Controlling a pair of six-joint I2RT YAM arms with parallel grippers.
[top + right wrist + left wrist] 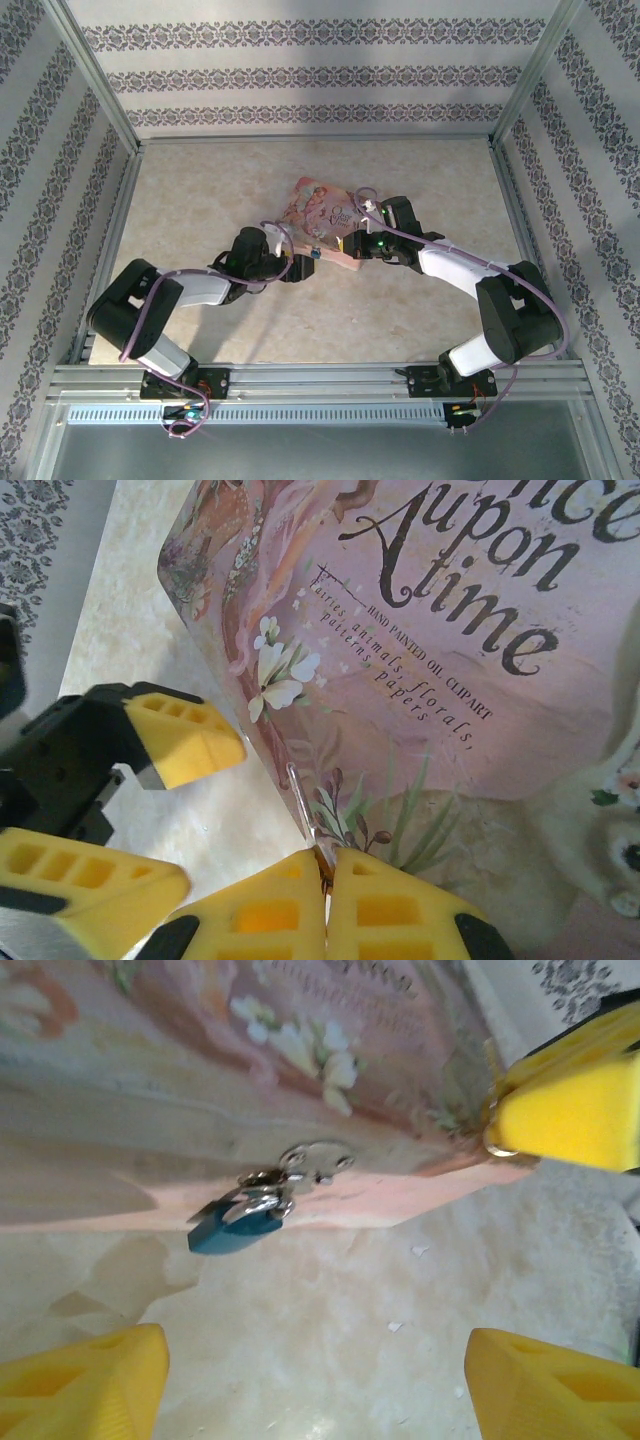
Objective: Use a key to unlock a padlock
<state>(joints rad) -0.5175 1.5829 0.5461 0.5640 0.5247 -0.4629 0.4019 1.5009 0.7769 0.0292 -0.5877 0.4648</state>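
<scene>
The padlock [235, 1232] is tiny, with a blue body and a silvery shackle, and leans against the near edge of the flat pink box [330, 1020]. A silvery ring piece [315, 1158] lies at its shackle. My left gripper [315, 1348] is open just short of the padlock, with bare table between its yellow fingers [85, 1385]. From above, the padlock [314, 254] shows as a blue speck between both grippers. My right gripper [328, 858] is shut on the key [303, 798], whose thin metal blade sticks out along the box edge. The right gripper [352, 248] hovers over the box corner.
The pink box [325, 212] lies mid-table, printed with flowers and lettering [470, 590]. The left gripper's fingers [185, 742] stand close to the left of the key. The right gripper's yellow finger [570, 1110] is near the box corner. Patterned walls and a metal frame [110, 250] ring the table.
</scene>
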